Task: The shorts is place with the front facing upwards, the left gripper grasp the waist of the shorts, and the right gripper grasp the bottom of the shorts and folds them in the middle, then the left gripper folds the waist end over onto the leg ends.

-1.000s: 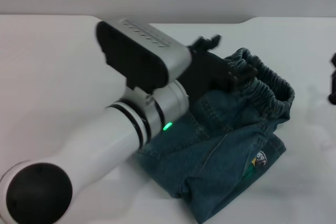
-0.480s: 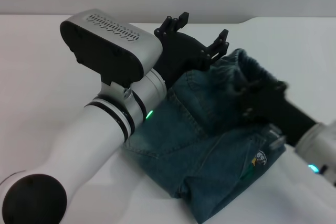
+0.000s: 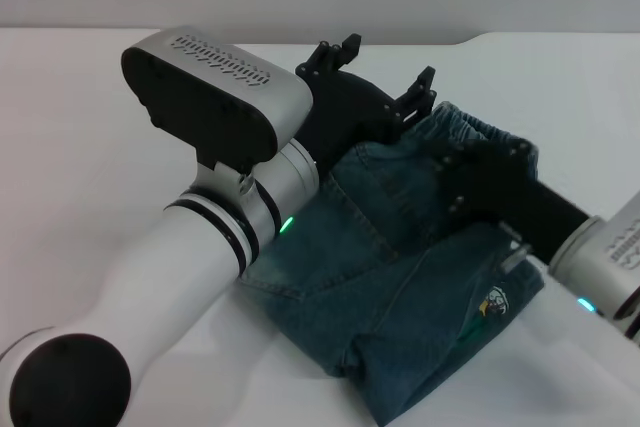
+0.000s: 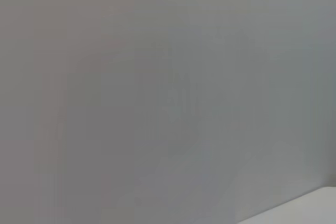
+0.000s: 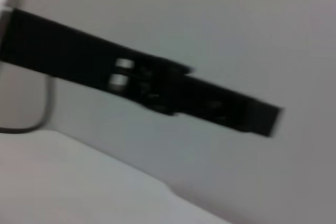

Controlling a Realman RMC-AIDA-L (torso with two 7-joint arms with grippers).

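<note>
Your black pronged left gripper (image 3: 378, 75) hangs with prongs spread wide, holding nothing, just above the far edge of the folded blue-green denim shorts (image 3: 400, 277) on the white table (image 3: 80, 127). Your black blocky right gripper (image 3: 478, 179) is over the puckered elastic waist (image 3: 480, 130); you cannot tell its grip. The silver left arm hides the shorts' near-left part.

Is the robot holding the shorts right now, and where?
The left gripper is open above the shorts, holding nothing. The right gripper is over the waist, but whether it grips cannot be told.
</note>
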